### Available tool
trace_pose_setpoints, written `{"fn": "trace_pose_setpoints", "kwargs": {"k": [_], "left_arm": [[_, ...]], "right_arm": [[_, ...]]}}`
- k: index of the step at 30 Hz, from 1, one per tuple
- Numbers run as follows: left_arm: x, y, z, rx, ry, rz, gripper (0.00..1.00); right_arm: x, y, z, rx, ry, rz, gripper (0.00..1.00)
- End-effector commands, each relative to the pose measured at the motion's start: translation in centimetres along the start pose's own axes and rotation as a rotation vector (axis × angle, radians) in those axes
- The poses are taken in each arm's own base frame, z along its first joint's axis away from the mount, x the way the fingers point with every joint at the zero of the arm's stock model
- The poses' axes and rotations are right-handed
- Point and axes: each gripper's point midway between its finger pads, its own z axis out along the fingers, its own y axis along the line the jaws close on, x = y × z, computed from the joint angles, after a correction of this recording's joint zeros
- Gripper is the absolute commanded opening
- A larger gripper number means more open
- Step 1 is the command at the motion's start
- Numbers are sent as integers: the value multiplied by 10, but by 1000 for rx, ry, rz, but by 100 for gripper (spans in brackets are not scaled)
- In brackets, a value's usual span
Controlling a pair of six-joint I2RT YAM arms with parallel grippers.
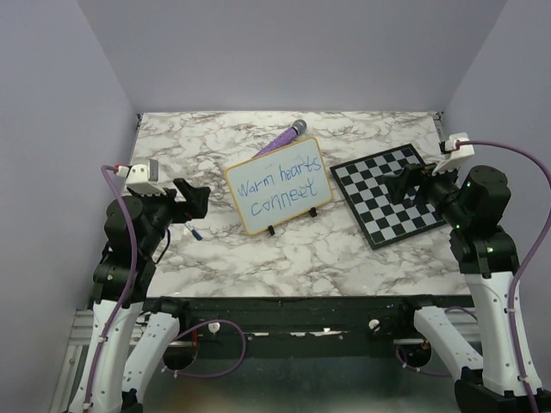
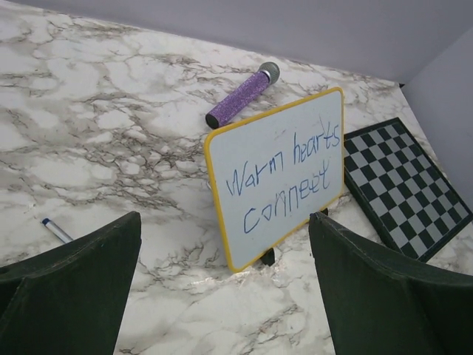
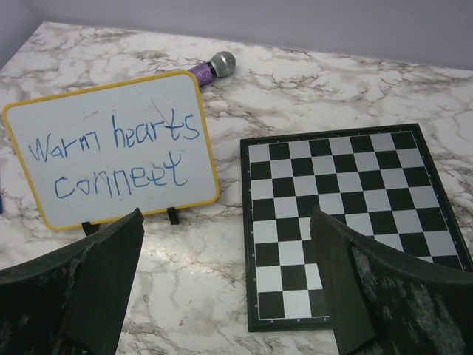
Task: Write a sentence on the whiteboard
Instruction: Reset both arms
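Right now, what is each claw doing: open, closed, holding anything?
The left claw is open, holding nothing.
The right claw is open, holding nothing.

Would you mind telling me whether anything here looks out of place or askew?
Nothing serious: a blue-tipped marker lies loose on the marble table left of the yellow-framed whiteboard, and a purple glitter microphone lies behind it.

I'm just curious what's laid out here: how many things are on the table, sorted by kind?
Boards: 2 (whiteboard, chessboard)
Purple microphone: 1
Marker pen: 1
Total: 4
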Motion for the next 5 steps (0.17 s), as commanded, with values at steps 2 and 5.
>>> {"fn": "trace_pose_setpoints", "kwargs": {"k": [2, 5], "left_arm": [[1, -5, -7, 32, 11, 38, 99], [2, -7, -7, 43, 12, 34, 99]], "right_arm": [[-5, 1, -3, -19, -27, -66, 98], [0, 10, 1, -80, -20, -75, 98]]}}
